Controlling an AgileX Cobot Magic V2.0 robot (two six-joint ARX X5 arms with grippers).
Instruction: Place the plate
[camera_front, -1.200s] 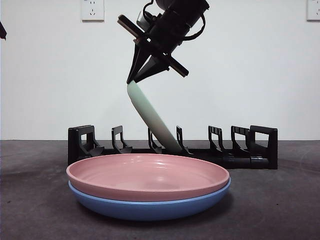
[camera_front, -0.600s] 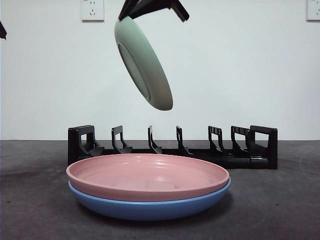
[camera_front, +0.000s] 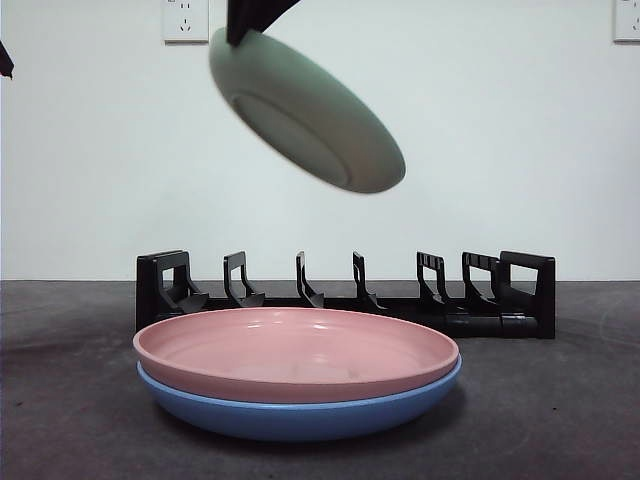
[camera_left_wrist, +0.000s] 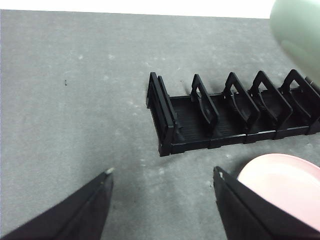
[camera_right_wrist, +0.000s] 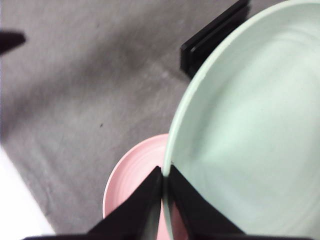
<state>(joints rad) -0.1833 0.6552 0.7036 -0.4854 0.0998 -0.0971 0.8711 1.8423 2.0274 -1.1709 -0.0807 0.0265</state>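
right gripper (camera_right_wrist: 163, 175) pinches the rim of the green plate (camera_front: 305, 112) at the front view's upper left, holding it tilted in the air, high above the black rack (camera_front: 345, 295) and clear of it. below, on the grey table (camera_front: 560, 410), a pink plate (camera_front: 296, 352) sits nested in a blue plate (camera_front: 300, 415) (both in front of the rack). left gripper (camera_left_wrist: 162, 182) hangs apart over the table near the rack's end, jaws spread and holding nothing.

White wall (camera_front: 500, 150), two sockets (camera_front: 185, 18), grey tabletop (camera_front: 560, 420)
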